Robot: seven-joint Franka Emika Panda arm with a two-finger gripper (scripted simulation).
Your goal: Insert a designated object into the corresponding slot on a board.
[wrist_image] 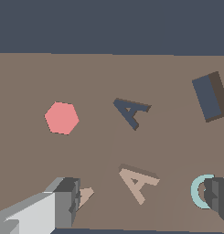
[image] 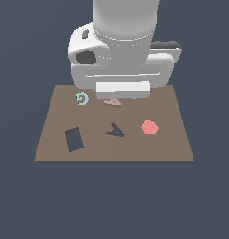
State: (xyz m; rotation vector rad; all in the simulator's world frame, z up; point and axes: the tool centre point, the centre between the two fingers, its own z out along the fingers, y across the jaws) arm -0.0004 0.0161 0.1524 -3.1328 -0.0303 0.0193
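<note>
The designated object, a tan A-shaped piece, lies flat on the brown board. My gripper is open above it, one finger on each side, clear of the piece. A small tan sliver shows beside that grey finger. The slot is a dark navy A-shaped cutout a short way off, with nothing in it. In the exterior view the tan piece sits just below the white hand, behind the slot on the board.
A red hexagon lies on the board to the exterior view's right of the slot. A cyan spiral rests near the back left. A larger dark rectangular cutout is at the front left. The spiral is partly behind the other finger.
</note>
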